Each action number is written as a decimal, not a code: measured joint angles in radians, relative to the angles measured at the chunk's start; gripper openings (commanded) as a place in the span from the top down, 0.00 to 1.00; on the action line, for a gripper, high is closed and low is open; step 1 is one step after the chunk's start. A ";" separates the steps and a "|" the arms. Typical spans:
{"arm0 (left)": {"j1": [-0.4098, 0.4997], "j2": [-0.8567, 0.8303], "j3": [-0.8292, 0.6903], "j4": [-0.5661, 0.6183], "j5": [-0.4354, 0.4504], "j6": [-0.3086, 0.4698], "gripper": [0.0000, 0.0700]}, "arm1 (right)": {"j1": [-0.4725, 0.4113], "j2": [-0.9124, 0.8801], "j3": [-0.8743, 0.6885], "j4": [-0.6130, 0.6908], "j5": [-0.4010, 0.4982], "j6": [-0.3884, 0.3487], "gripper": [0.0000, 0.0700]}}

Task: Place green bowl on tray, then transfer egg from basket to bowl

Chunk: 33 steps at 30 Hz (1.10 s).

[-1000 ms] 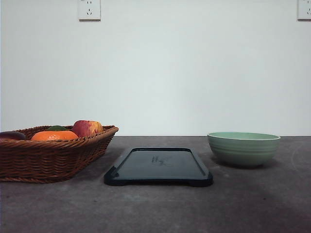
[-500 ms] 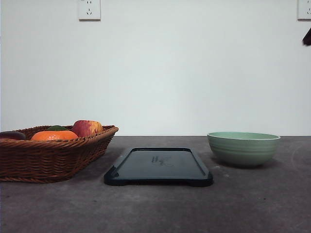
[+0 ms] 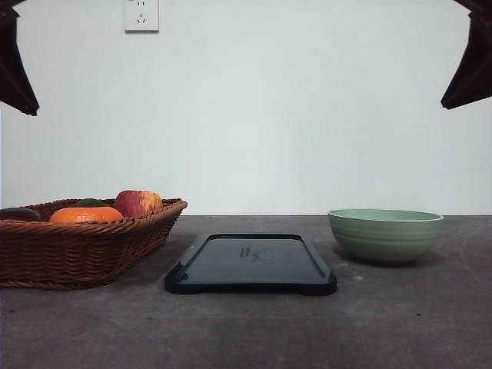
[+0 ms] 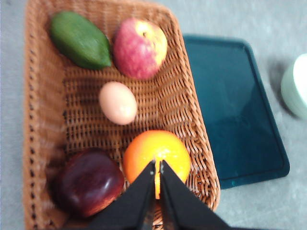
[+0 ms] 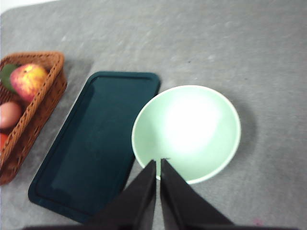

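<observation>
The green bowl (image 3: 385, 234) stands empty on the table, to the right of the dark tray (image 3: 250, 264), which is bare. The wicker basket (image 3: 77, 246) sits at the left. In the left wrist view the egg (image 4: 118, 102) lies in the basket (image 4: 187, 110) among fruit. My left gripper (image 4: 157, 164) hangs shut, nothing in it, high over the orange (image 4: 156, 154). My right gripper (image 5: 158, 162) is shut and empty, high above the bowl's (image 5: 187, 132) near rim. Both grippers also appear in the front view's upper corners, left (image 3: 29, 111) and right (image 3: 446, 105).
The basket also holds a red-yellow apple (image 4: 140, 48), a green fruit (image 4: 80, 39) and a dark red fruit (image 4: 88, 182). Bare grey table (image 3: 254, 330) lies in front of the tray. A white wall with sockets (image 3: 141, 15) rises behind.
Both grippers have come down into the front view's upper corners, the right one showing first. Bowl, tray and basket have not moved.
</observation>
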 measured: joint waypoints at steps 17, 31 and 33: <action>-0.002 0.002 0.000 0.023 0.008 0.015 0.54 | 0.006 0.023 0.057 -0.132 0.055 -0.017 0.39; -0.002 0.002 0.000 0.034 0.008 0.015 0.55 | -0.002 0.339 0.398 -0.393 0.140 -0.015 0.43; -0.002 0.002 0.000 0.036 0.008 0.015 0.55 | -0.007 0.394 0.432 -0.401 0.141 -0.031 0.43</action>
